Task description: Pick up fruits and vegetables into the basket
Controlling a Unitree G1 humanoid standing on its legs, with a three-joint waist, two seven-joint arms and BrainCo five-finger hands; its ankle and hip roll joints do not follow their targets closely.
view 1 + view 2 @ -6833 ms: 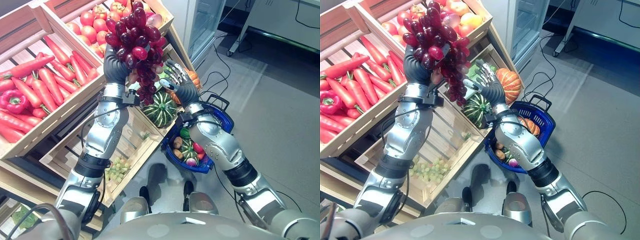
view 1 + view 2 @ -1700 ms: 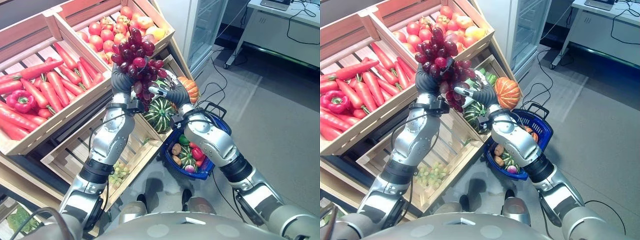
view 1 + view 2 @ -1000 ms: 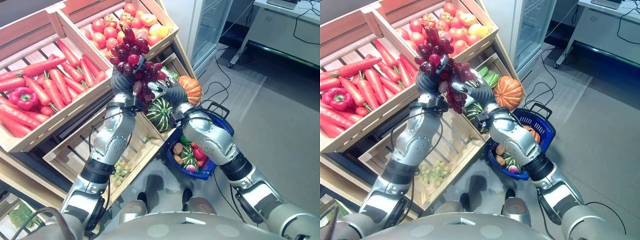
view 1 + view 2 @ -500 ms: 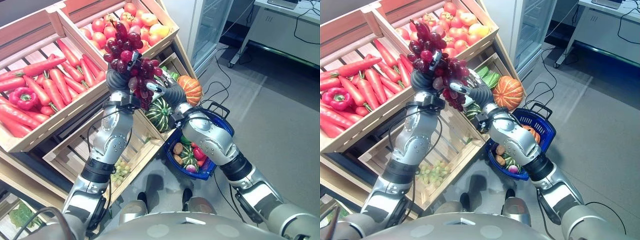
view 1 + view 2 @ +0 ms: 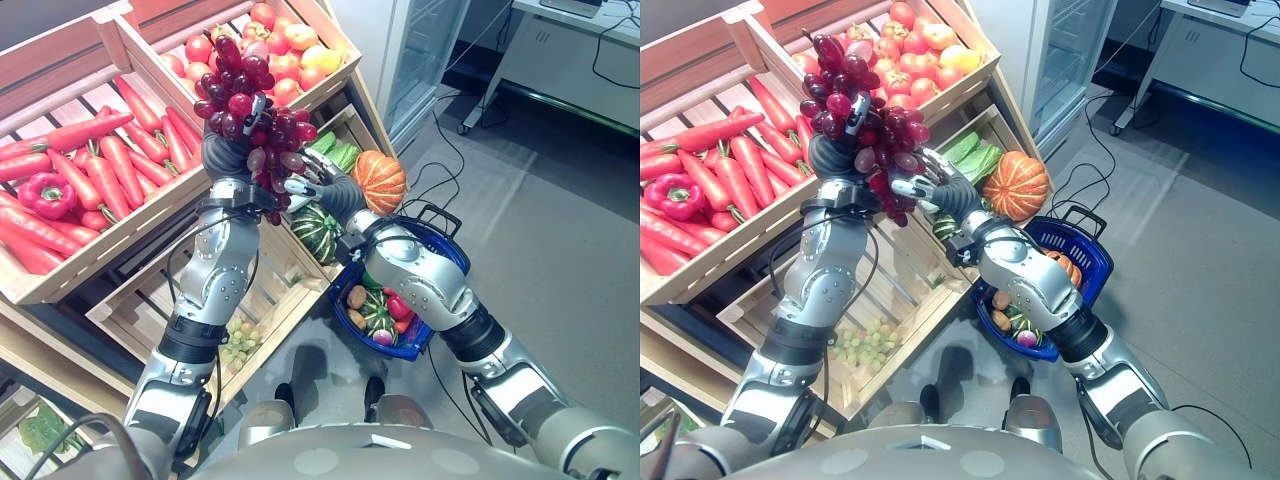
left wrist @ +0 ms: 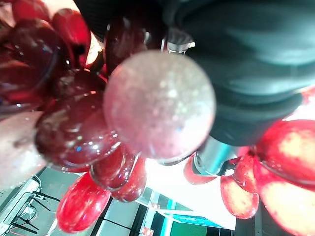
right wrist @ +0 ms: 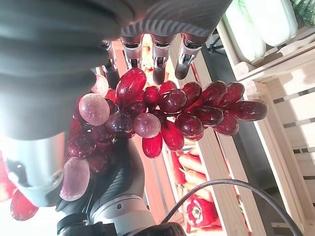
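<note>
Down by my right arm sits the blue plastic basket (image 5: 447, 250), holding round produce. Above it my left hand (image 5: 226, 152) grips the glossy red grape bunch (image 5: 250, 105), hanging lengthwise; my right hand (image 5: 318, 188), fingers straight, touches it. Beyond lie wooden crates (image 5: 120, 215).

Wooden crates (image 5: 150, 180) on a tiered stand carry chili peppers and a red pepper (image 5: 45, 192) beside the left hand (image 5: 225, 155), tomatoes (image 5: 290, 45) beyond it, green grapes (image 5: 238, 340) below. A blue basket (image 5: 440, 250) sits on the grey floor (image 5: 560, 250) under the right arm.
</note>
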